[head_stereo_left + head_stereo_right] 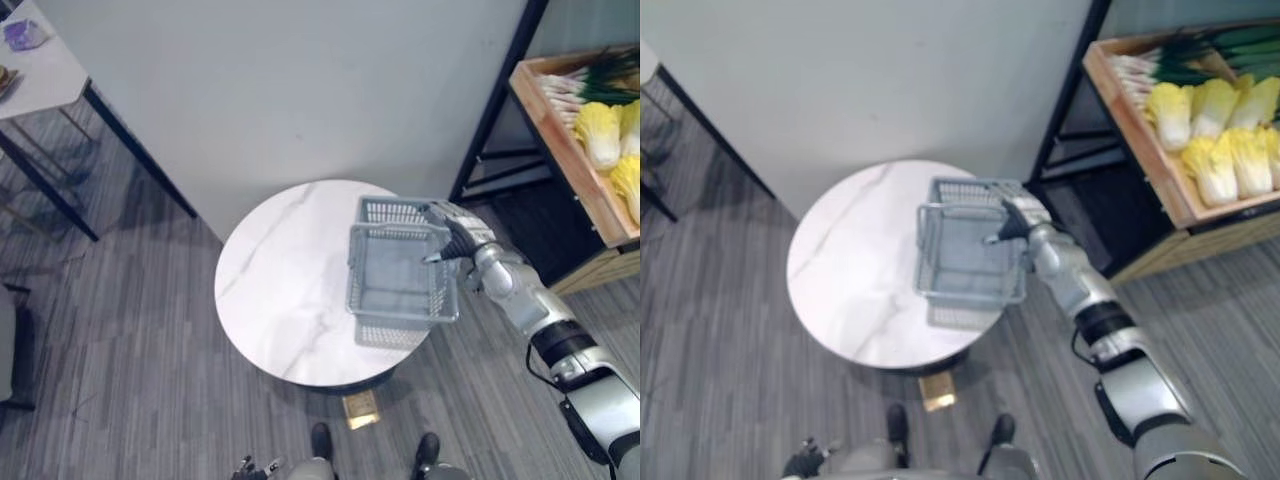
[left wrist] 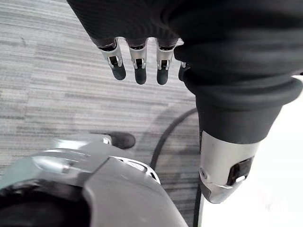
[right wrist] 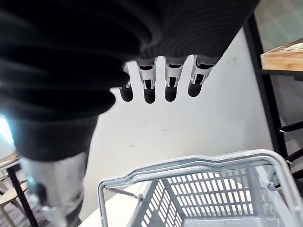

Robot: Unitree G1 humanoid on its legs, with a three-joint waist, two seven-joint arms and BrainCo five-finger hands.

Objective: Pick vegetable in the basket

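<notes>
Hovering over grey basket (image 1: 398,213) (table-top) — right hand (image 1: 452,240).

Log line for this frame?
basket: empty, on table; right robot hand: open, at basket rim; left robot hand: open, low; cabbages: in crate

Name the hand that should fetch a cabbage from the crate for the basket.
Right. The right hand is open beside the basket on the table, on the side facing the wooden crate of cabbages at the robot's right. The left hand hangs open, low over the floor, farther off.
</notes>
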